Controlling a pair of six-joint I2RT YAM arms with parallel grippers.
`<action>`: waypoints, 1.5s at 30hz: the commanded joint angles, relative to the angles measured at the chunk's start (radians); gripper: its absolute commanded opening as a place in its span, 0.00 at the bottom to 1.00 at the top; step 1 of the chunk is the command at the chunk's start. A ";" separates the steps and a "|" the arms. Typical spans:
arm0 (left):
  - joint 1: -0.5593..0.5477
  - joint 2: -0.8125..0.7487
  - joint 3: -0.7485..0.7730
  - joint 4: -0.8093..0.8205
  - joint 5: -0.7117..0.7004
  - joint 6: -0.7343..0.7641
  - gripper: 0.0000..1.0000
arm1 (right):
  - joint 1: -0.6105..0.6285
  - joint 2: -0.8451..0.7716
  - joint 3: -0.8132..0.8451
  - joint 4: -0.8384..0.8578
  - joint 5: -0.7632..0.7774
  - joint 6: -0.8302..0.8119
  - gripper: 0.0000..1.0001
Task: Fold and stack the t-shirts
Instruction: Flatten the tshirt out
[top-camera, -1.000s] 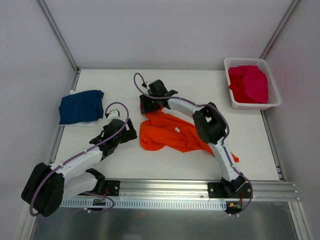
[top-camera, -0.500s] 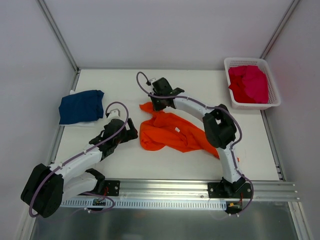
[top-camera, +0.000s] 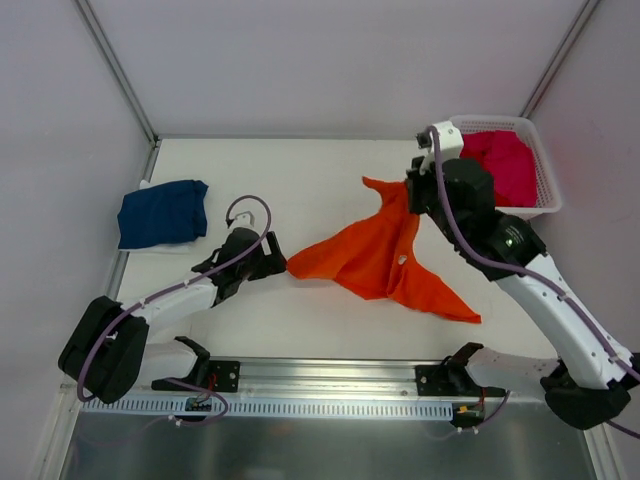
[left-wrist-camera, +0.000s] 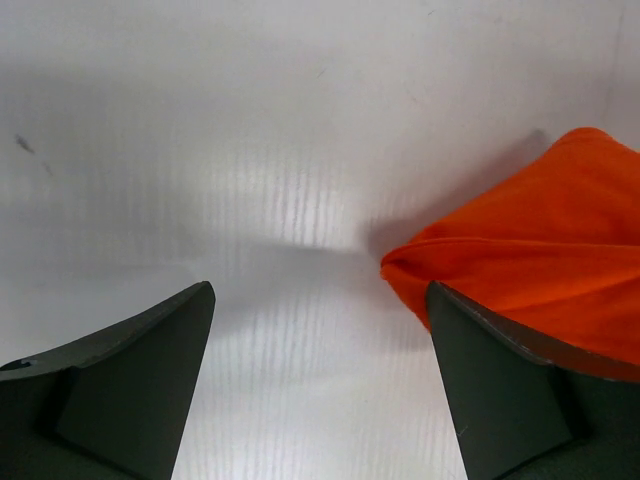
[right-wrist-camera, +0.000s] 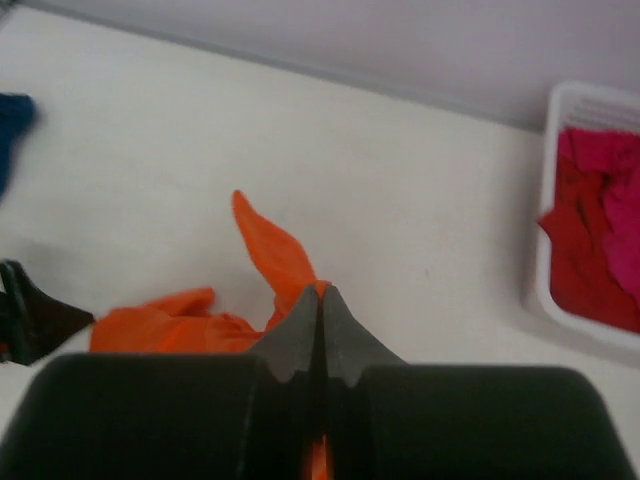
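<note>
The orange t-shirt (top-camera: 375, 255) hangs stretched across the middle of the table, its upper right part lifted. My right gripper (top-camera: 411, 198) is shut on that raised fold; in the right wrist view orange cloth (right-wrist-camera: 268, 250) shows pinched between the closed fingertips (right-wrist-camera: 320, 291). My left gripper (top-camera: 277, 265) lies low at the shirt's left tip, open. In the left wrist view the orange tip (left-wrist-camera: 520, 245) sits just ahead of the right finger (left-wrist-camera: 515, 385), with bare table between the fingers. A folded navy t-shirt (top-camera: 161, 213) rests at the far left. Magenta-pink t-shirts (top-camera: 498, 165) fill the basket.
The white lattice basket (top-camera: 505, 208) stands at the back right corner, also in the right wrist view (right-wrist-camera: 543, 255). Metal frame rails run along the table's left and right edges. A rail with the arm bases borders the near edge.
My right gripper shut on the orange t-shirt and pulled it right and upward, stretching it out. My left gripper slid right toward the shirt's left tip.
</note>
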 joint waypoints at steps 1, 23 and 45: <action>0.005 0.043 0.068 0.078 0.074 0.014 0.88 | 0.002 -0.064 -0.195 -0.159 0.180 0.044 0.00; -0.056 0.284 0.290 0.131 0.149 0.005 0.86 | 0.052 -0.675 -0.561 -0.758 0.044 0.597 0.01; -0.138 0.333 0.410 0.115 0.151 0.011 0.85 | 0.052 -0.288 0.154 -0.433 0.324 0.087 0.01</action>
